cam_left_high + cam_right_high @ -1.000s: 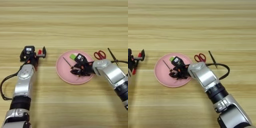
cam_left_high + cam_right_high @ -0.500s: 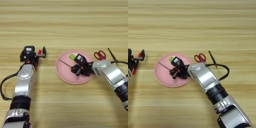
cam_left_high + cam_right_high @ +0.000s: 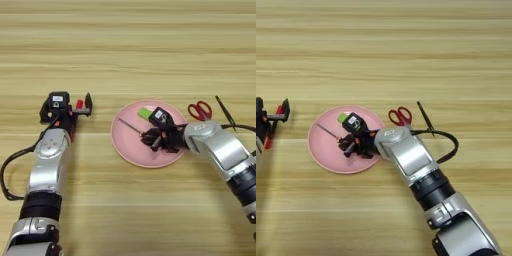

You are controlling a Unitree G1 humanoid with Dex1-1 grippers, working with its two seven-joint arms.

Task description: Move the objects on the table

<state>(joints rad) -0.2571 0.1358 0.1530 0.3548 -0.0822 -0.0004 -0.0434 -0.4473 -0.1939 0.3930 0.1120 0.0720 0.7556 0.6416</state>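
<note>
Light even, bright, diffuse; no hard glare on bench [image 3: 130, 50]. Wood grain reads clearly near pink plate [image 3: 125, 145], softer toward far edge of bench above plate. Shadows faint and short: thin dark rim under plate's near edge, soft shadow beside left arm [image 3: 47, 170] left of plate. Dull highlights on silver shell of right arm [image 3: 406, 155] right of plate. Dark right gripper [image 3: 152, 140] over plate merges into black mass, detail lost. Slight overall softness; plank lines stay straight toward edges.
</note>
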